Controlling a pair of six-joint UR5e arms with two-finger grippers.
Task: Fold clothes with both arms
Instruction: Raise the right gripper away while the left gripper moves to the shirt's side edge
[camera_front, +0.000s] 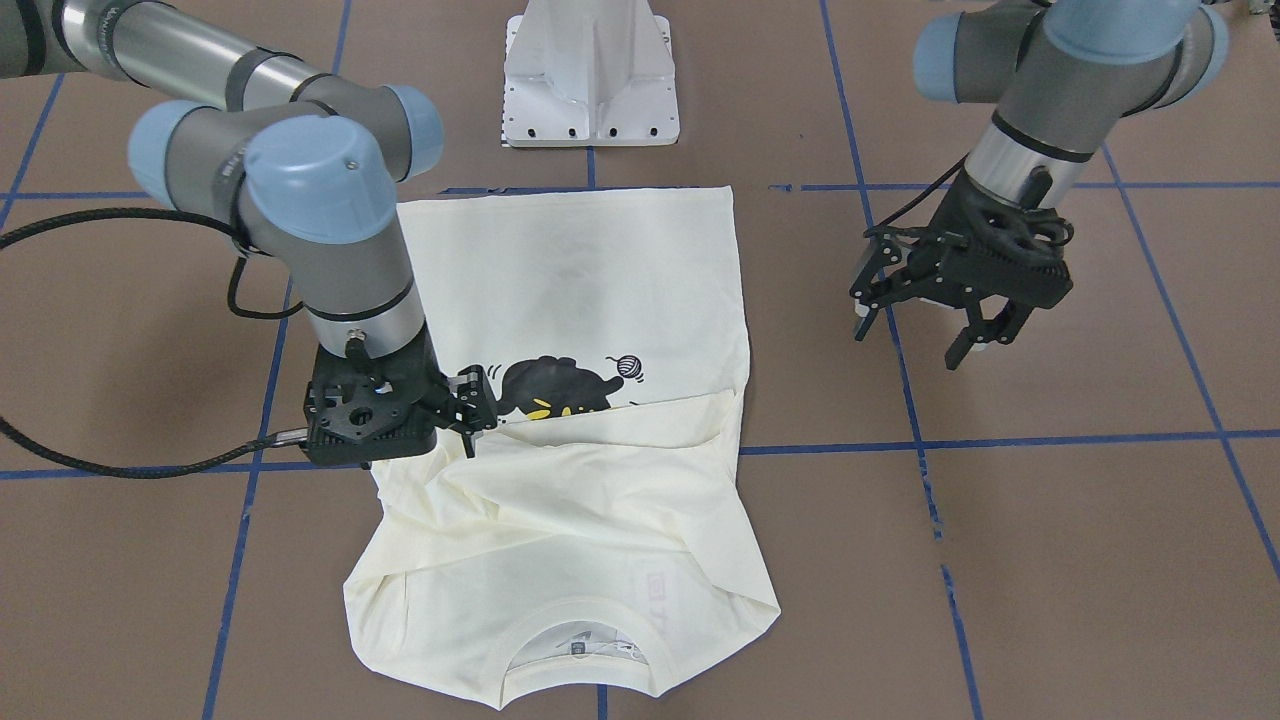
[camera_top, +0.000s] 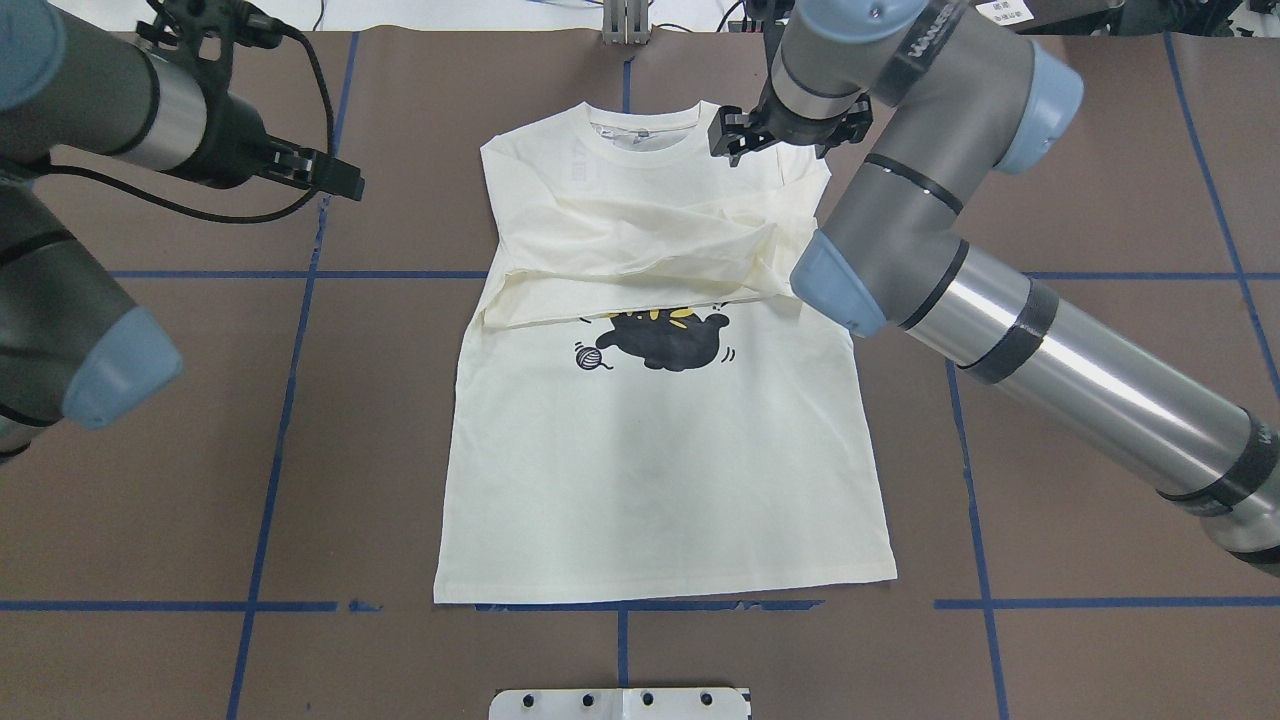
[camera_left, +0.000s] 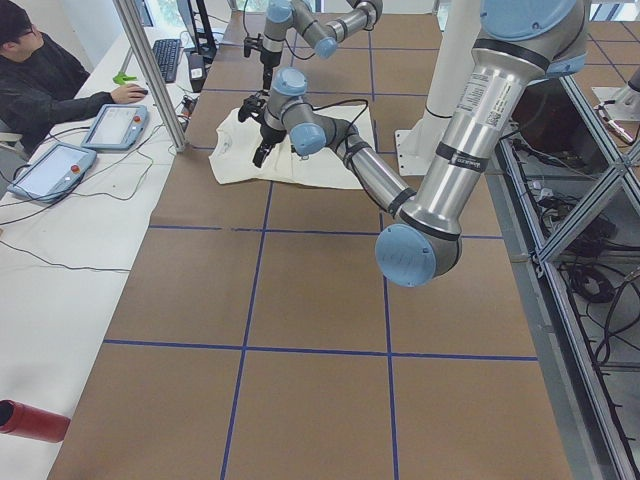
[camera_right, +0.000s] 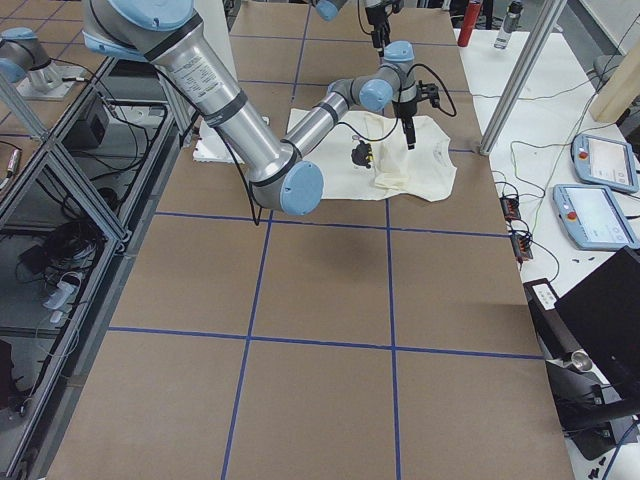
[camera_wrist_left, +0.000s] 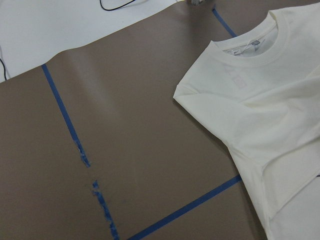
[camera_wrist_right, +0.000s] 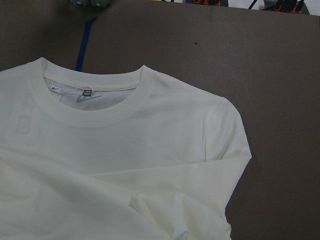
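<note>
The cream-white T-shirt (camera_top: 650, 470) lies flat and front up on the brown table, collar away from the robot. Both long sleeves are folded across the chest, above the black cat print (camera_top: 665, 340). My right gripper (camera_front: 475, 415) hovers over the shirt's edge by the folded sleeves; it looks open and holds nothing. In the overhead view it (camera_top: 785, 135) is near the shirt's shoulder. Its wrist view shows the collar and shoulder (camera_wrist_right: 150, 150) lying free. My left gripper (camera_front: 910, 340) is open and empty above bare table beside the shirt (camera_front: 580, 260). Its wrist view shows the other shoulder (camera_wrist_left: 280, 100).
The white pedestal base (camera_front: 590, 80) stands at the robot's edge of the table, just behind the shirt's hem. Blue tape lines (camera_top: 290, 273) grid the table. An operator (camera_left: 40, 70) sits at a side desk with tablets. A red bottle (camera_left: 30, 420) stands on that desk.
</note>
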